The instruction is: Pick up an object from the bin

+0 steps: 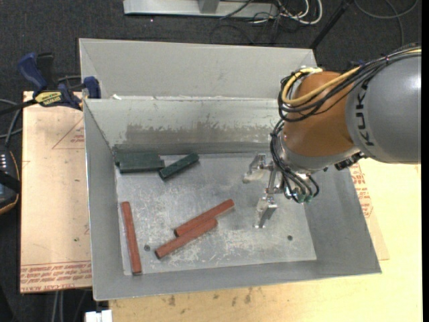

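You see a long red-brown stick (221, 211) lying slantwise mid-floor, a shorter red-brown block (196, 227) touching it, a thin red-brown stick (131, 237) along the left wall, and two dark green blocks (139, 161) (178, 166) flat at the back.

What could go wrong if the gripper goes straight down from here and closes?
1. The open gripper hangs over the bare bin floor, right of the two red-brown sticks in the middle, so it would probably close on nothing.
2. Those two sticks lie side by side and seem to touch; gripping one may drag the other.
3. The third stick lies close along the left wall, leaving little room for a finger there.
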Controlling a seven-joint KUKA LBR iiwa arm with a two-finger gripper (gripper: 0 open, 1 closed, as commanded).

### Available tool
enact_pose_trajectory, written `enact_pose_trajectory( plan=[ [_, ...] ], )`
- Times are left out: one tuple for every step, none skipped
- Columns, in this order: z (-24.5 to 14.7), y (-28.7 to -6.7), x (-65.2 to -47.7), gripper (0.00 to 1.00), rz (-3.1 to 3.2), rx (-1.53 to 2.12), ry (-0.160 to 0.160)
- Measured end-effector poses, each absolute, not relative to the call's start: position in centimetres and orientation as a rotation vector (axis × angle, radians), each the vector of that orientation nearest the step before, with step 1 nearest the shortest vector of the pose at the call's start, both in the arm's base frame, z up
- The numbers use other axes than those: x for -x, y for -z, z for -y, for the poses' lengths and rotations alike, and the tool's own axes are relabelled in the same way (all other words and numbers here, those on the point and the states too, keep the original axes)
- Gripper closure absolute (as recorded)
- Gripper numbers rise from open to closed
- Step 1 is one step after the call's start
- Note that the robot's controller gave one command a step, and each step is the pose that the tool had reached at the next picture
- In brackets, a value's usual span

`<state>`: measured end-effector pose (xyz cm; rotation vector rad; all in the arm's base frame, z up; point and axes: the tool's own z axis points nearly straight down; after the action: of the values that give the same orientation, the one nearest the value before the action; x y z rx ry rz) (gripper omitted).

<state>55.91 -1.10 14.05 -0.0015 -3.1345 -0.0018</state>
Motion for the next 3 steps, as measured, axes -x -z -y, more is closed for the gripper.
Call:
enact_pose_trajectory(
  plan=[
    [1.1, -14.5, -56.1, 0.00, 3.142, 0.001, 0.001],
    [-4.6, -8.7, -56.4, 0.00, 3.141, -0.181, 0.001],
    [-6.9, -9.7, -56.3, 0.00, 3.137, -0.211, 0.001]
  ],
)
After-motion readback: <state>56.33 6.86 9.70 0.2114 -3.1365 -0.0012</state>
